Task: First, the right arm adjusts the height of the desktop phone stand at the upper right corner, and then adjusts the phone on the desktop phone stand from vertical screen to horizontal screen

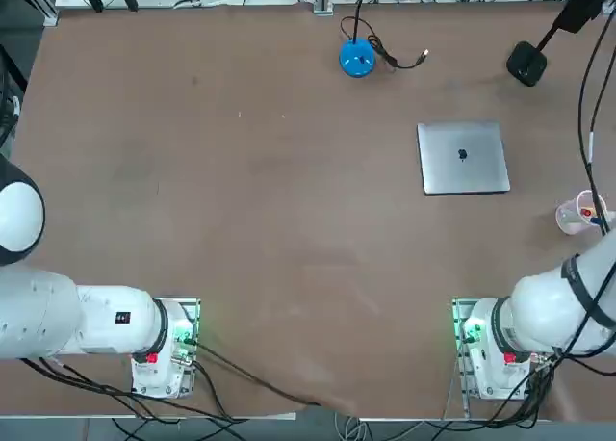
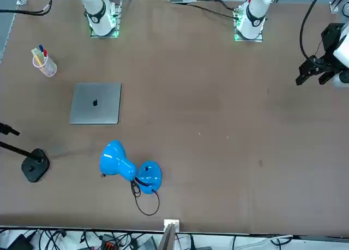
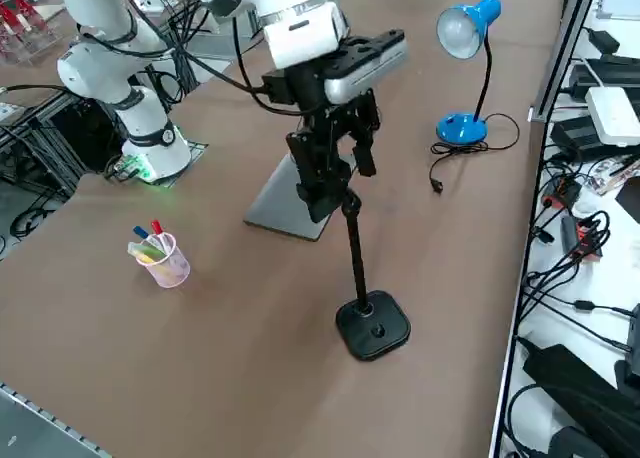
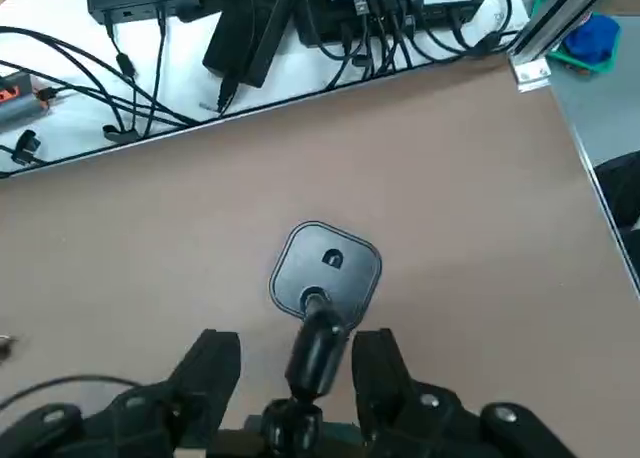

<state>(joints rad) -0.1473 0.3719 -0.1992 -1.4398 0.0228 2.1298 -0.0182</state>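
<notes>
End effector [image 4: 296, 373] straddles desktop phone stand [image 3: 357, 268] — pole seemingly upright.

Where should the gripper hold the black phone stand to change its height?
Grip the thin pole of the stand near its top, coming from above. The pole stands upright, slim and bare, over its flat base. The right gripper is already there, one jaw on each side of the pole.

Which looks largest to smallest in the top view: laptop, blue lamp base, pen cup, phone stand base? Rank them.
1. Silver laptop, clearly largest.
2. Phone stand base and blue lamp base look about alike, so no ranking between them.
3. Pen cup, partly hidden behind a cable, seems similar or slightly smaller; unsure.
</notes>
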